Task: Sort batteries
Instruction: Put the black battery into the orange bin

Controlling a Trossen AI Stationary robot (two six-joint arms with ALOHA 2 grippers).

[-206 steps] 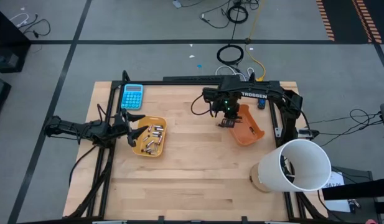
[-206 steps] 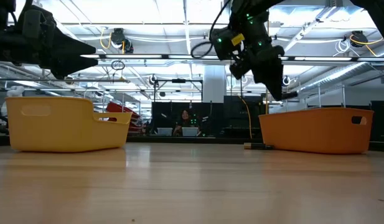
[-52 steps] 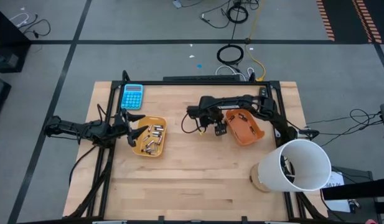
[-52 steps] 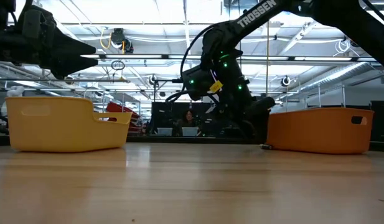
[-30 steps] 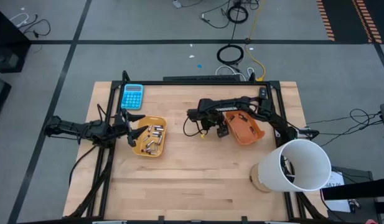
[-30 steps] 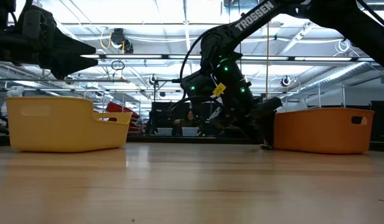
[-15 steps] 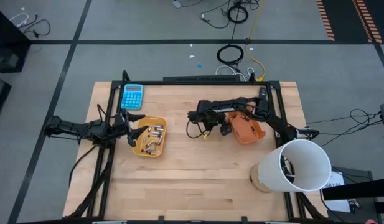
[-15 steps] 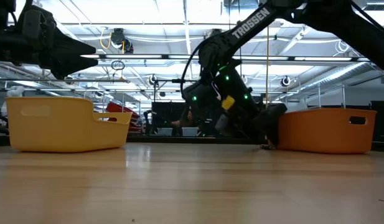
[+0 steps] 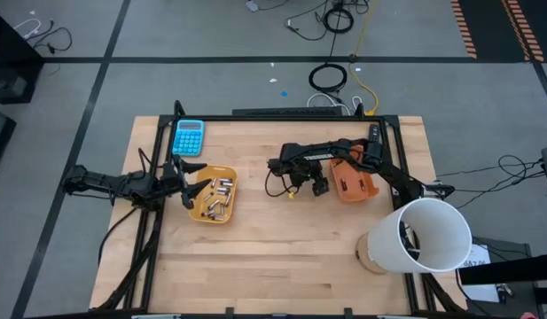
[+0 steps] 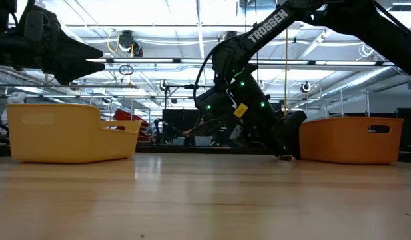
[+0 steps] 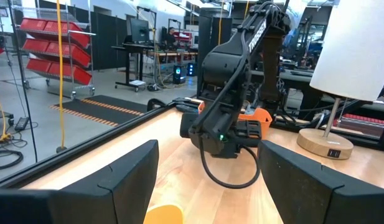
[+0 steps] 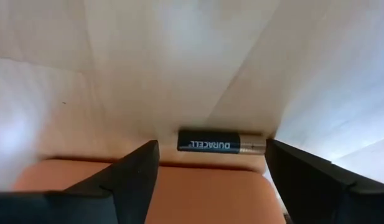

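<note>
Several silvery and dark batteries (image 9: 215, 197) lie in the yellow tray (image 9: 232, 177) at the table's left. My left gripper (image 9: 191, 182) hangs open over that tray's left rim and holds nothing. At the right, my right gripper (image 9: 319, 186) is down at the table, open, against the left side of the orange tray (image 9: 362, 186). In the right wrist view one dark battery (image 12: 221, 141) lies flat on the wood along the tray's wall, between my two fingers. In the low view it is a small dark shape (image 10: 283, 157) at the tray's foot. My right gripper bears on the orange tray's left wall (image 12: 198, 186), which fills the gap between its open fingers. The fingers come slanting down from the table's left. The tray stands flat on the table. I cannot tell whether a finger touches the dark battery.
A blue calculator (image 9: 188, 137) lies at the far left corner. A lamp with a big white shade (image 9: 428, 235) stands at the near right, in front of the orange tray. Bare wood lies between the two trays and along the near edge.
My right gripper has gone down to the table. The orange tray has slid a little to the right ahead of it and turned slightly.
</note>
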